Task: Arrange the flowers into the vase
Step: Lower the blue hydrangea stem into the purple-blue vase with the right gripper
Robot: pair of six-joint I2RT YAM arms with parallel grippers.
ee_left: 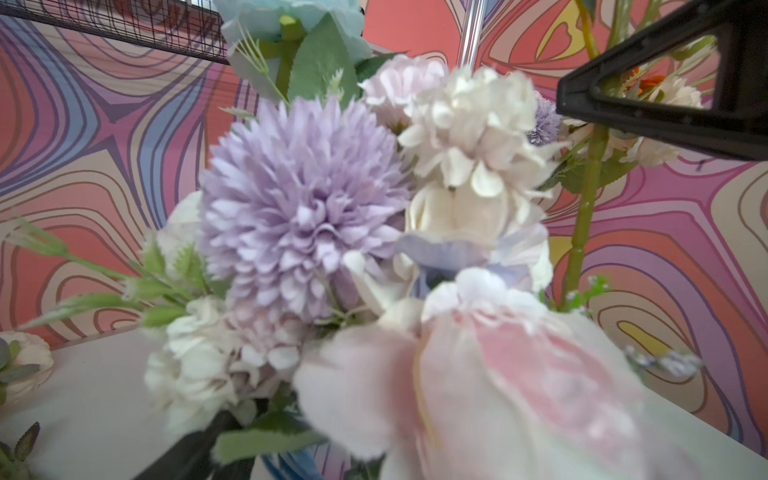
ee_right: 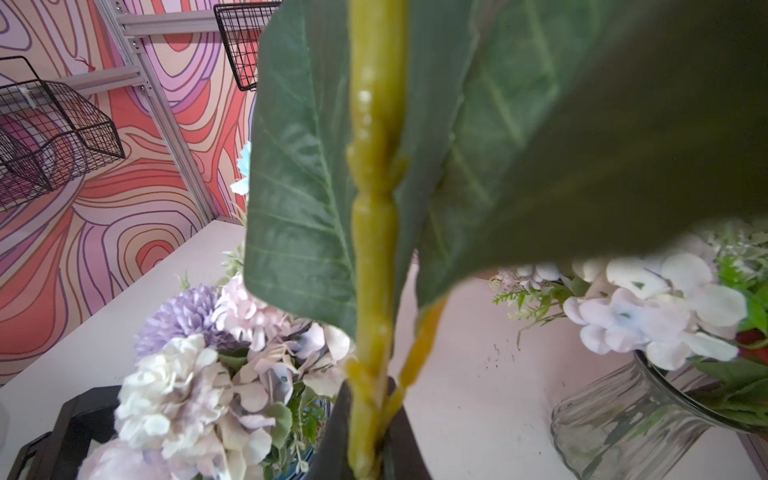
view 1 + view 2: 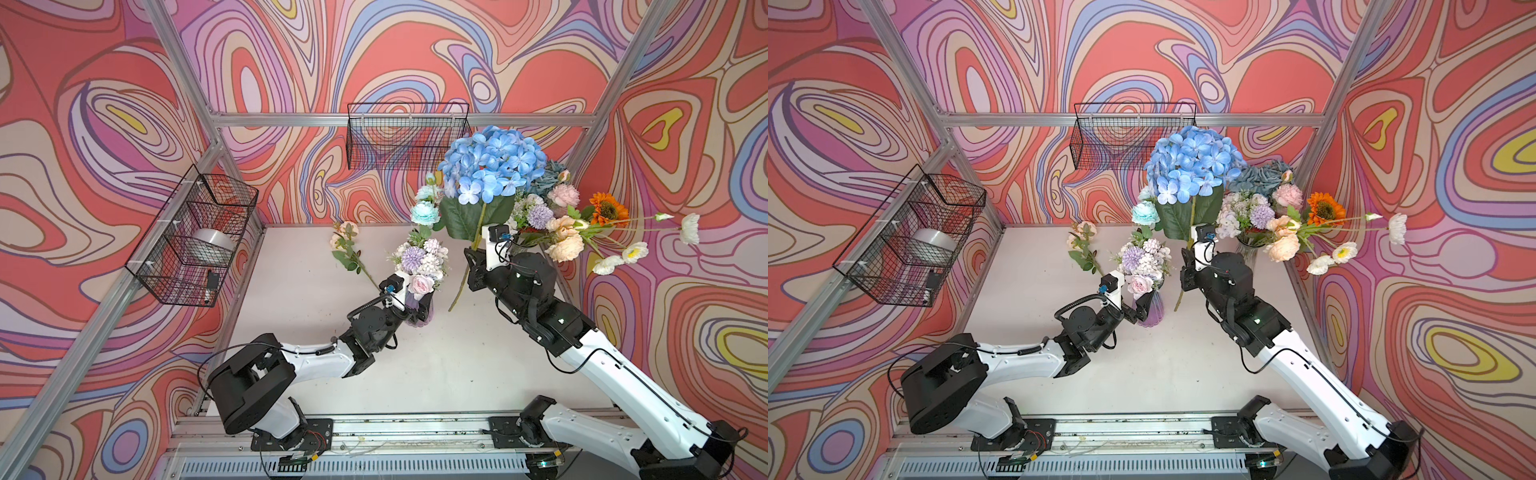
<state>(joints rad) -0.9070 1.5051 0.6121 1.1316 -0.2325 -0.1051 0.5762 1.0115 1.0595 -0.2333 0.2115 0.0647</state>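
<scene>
**A:** While the right gripper is clamped on the knobbly yellow-green plastic stem of the big blue hydrangea, where does that flower sit?

**B:** It is held tilted above the white table. Its lower end points down between the two vases. Broad, veined dark green leaves spread just above the grip.

**A:** And the left gripper?

**B:** Its jaws are spread wide, with one black finger on each side of the ribbed purple glass vase, at the neck. Whether they press the glass I cannot tell.

**A:** What fills it?

**B:** A tight bunch. There is a lilac pompom bloom with fine fringed petals, creamy ruffled clusters and a soft pink rose. A pale turquoise flower stands tallest.

**A:** The rest?

**B:** Most stand in a clear ribbed glass vase at the table's back right corner. They include an orange sunflower and peach roses. White daisies lean out on thin stems. One peach spray lies flat on the table, left of the purple vase.
</scene>
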